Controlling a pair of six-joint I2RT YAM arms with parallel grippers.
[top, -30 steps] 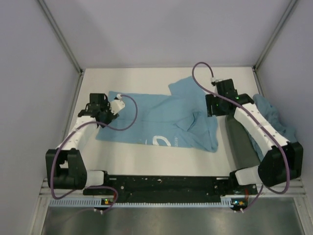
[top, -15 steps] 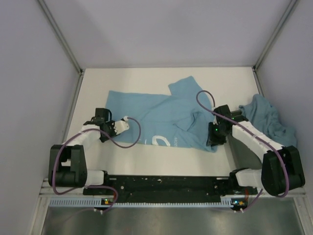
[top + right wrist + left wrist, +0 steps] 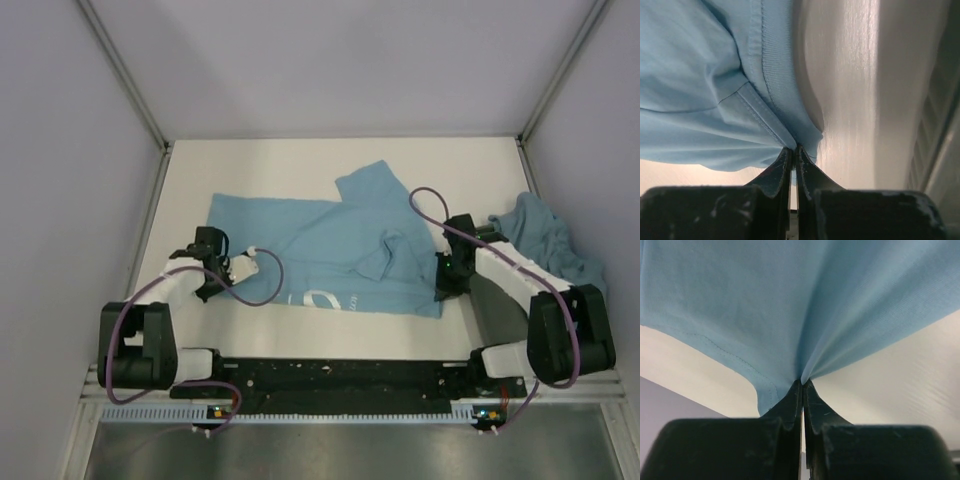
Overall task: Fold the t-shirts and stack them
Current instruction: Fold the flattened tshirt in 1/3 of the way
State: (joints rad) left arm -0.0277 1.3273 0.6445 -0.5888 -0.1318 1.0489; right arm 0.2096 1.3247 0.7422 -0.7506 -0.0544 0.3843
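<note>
One light blue t-shirt point(image 3: 320, 240) lies spread and creased across the middle of the white table, white logo point(image 3: 322, 299) near its front edge. My left gripper point(image 3: 212, 285) is shut on the shirt's near left hem; in the left wrist view the cloth point(image 3: 790, 310) fans out from the closed tips point(image 3: 803, 382). My right gripper point(image 3: 444, 283) is shut on the shirt's near right edge, the seamed fabric point(image 3: 715, 80) bunched at its tips point(image 3: 793, 148). A second t-shirt point(image 3: 550, 240) lies crumpled at the right wall.
Grey walls enclose the table on the left, back and right. A black rail point(image 3: 330, 375) with the arm bases runs along the near edge. Purple cables point(image 3: 265, 280) loop over the shirt beside each wrist.
Both grippers came down toward the near edge of the spread shirt and closed on its cloth. The shirt has shifted and stretched slightly toward the front.
</note>
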